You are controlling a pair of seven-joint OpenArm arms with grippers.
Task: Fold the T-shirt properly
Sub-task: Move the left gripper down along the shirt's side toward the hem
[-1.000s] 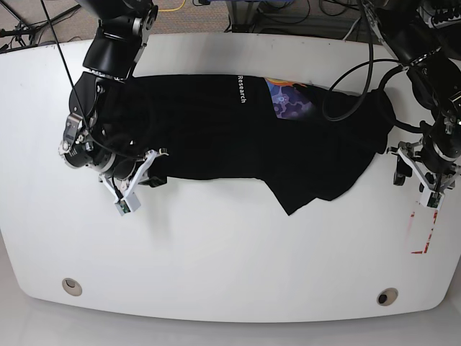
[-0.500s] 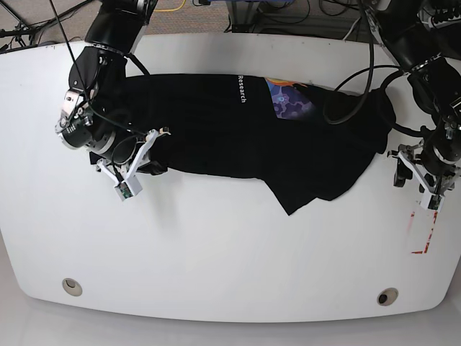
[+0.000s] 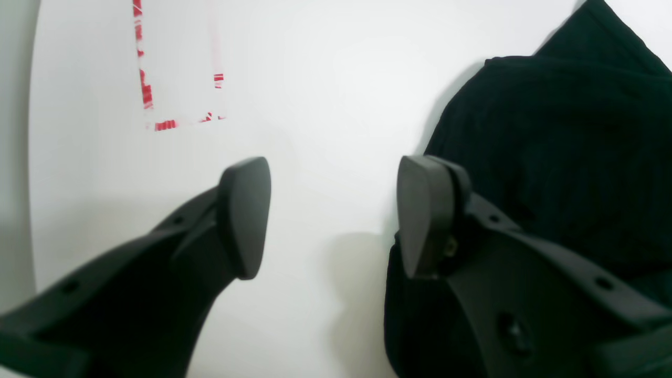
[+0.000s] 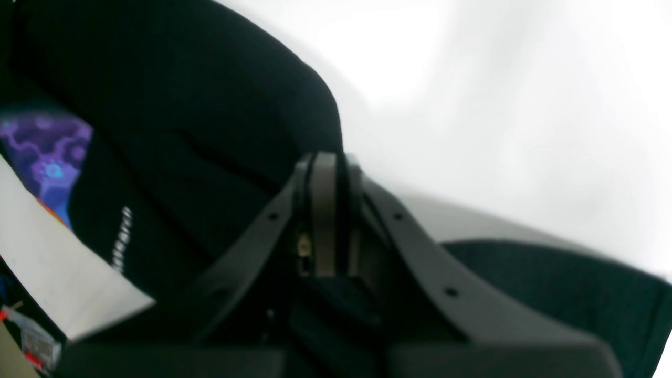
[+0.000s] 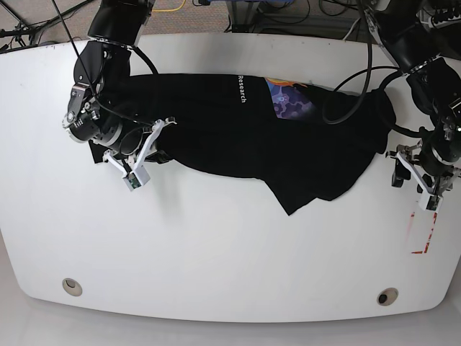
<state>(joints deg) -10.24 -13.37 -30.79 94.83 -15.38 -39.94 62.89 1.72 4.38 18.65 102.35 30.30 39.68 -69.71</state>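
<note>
White table (image 5: 230,245) — black T-shirt (image 5: 216,130), red tape marks (image 5: 425,231).

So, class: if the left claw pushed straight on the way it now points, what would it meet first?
Probably the bare white table: the open left claw has only tabletop between its fingers, with the T-shirt just beside one finger.

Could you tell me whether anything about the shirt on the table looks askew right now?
Yes. The T-shirt lies unevenly: a pointed flap juts toward the table's front edge, so the near hem is not straight.
</note>
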